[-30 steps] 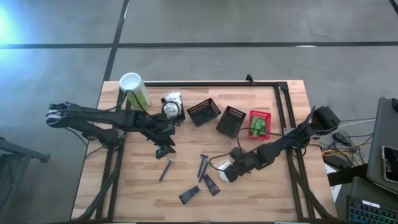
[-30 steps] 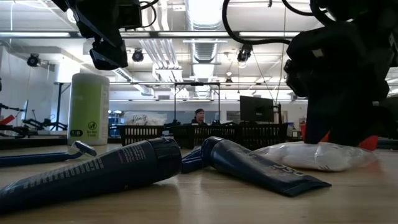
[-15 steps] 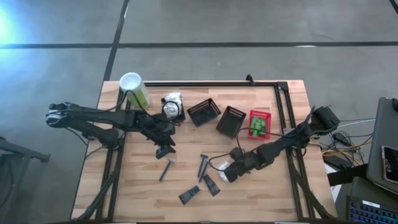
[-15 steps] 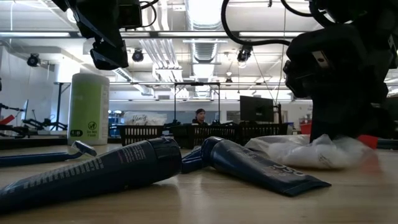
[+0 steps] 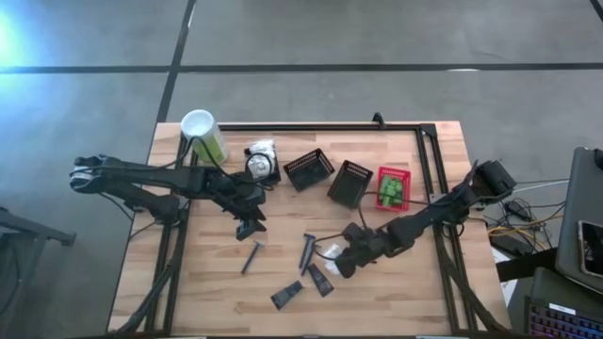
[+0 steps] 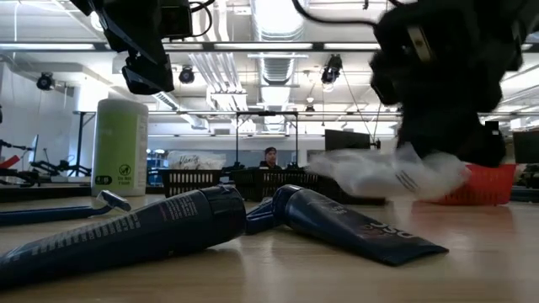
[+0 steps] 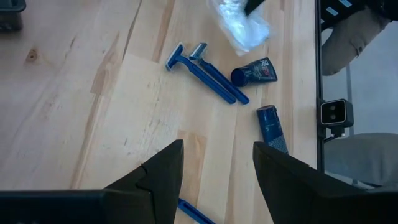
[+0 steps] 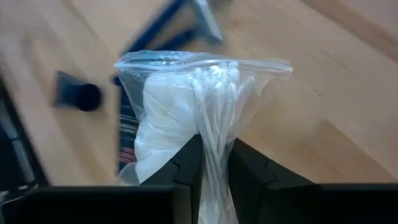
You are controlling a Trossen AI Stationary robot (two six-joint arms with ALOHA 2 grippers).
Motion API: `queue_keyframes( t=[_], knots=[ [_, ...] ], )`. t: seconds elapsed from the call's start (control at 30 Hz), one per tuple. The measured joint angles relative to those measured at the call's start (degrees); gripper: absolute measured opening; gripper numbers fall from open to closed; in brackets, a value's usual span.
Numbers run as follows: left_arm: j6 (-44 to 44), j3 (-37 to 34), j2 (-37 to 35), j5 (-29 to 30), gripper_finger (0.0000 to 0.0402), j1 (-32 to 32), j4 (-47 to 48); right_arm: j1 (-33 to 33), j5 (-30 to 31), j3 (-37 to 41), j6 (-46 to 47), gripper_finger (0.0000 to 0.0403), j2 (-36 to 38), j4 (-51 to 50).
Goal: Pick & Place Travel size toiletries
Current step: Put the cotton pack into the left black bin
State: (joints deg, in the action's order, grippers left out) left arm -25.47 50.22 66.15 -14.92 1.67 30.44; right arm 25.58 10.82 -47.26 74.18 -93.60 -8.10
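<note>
Toiletry bag [image 8: 186, 118] of cotton swabs, flat on the table [image 5: 207, 282] a second ago, now hangs lifted, clamped in the right gripper [image 8: 211, 168]; left gripper [image 7: 214, 165], at nine o'clock, unmoved, jaws apart.

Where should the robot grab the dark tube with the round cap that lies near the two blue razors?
Probably across the middle of the dark tube, coming straight down from above. It lies flat on the table, and its narrow body suits a claw; the razors lie close beside it.
</note>
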Motion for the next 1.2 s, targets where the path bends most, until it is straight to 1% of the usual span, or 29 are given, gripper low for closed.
queue_keyframes(
  t=[0.07,0.13,0.23,0.3,0.4,0.47,0.57,0.63,0.77,0.83,1.0,1.2],
  knots=[
    [0.48,0.0,0.0,0.0,0.0197,0.0,0.0,0.01,2.02,-1.66,-2.18,0.0056,0.27,-0.13],
    [1.24,0.0,0.01,-0.45,0.0197,0.02,-0.03,0.02,5.57,-3.61,-4.78,0.0051,0.77,-0.66],
    [1.21,0.0,0.02,-4.17,0.0197,0.07,-1.13,0.02,11.94,-7.93,-11.12,0.0043,1.39,-3.4],
    [-0.06,-0.02,0.02,-6.62,0.0197,0.07,-3.07,0.02,15.71,-11.69,-16.3,0.0042,1.35,-7.93],
    [-2.62,-0.02,0.02,-8.52,0.0197,0.04,-9.01,0.03,20.16,-18.0,-23.8,0.0047,0.45,-15.77],
    [-4.61,-0.02,0.02,-8.64,0.0197,-0.01,-14.34,0.04,23.11,-22.08,-27.7,0.0053,-0.28,-21.3],
    [-9.18,-0.02,0.0,-8.59,0.0197,-0.73,-21.45,0.37,27.9,-27.01,-33.1,0.0057,-1.01,-26.96],
    [-11.5,-0.02,0.0,-8.55,0.0197,-1.36,-24.2,0.62,31.15,-29.91,-36.44,0.0056,-1.14,-29.94],
    [-12.23,0.2,0.0,-8.37,0.0197,-1.99,-27.06,0.66,32.9,-33.5,-41.24,0.0049,-1.14,-31.7],
    [-12.19,0.73,0.05,-6.95,0.0197,-2.01,-27.86,0.66,32.89,-34.78,-42.77,0.0047,-1.14,-32.36],
    [-10.32,1.53,0.11,-2.36,0.0197,-2.05,-28.28,0.63,32.9,-36.16,-44.33,0.0048,-1.14,-32.26],
    [-11.82,1.53,0.15,-1.99,0.0197,-2.38,-29.43,0.5,32.88,-36.36,-44.58,0.0056,-1.16,-32.18]
  ],
)
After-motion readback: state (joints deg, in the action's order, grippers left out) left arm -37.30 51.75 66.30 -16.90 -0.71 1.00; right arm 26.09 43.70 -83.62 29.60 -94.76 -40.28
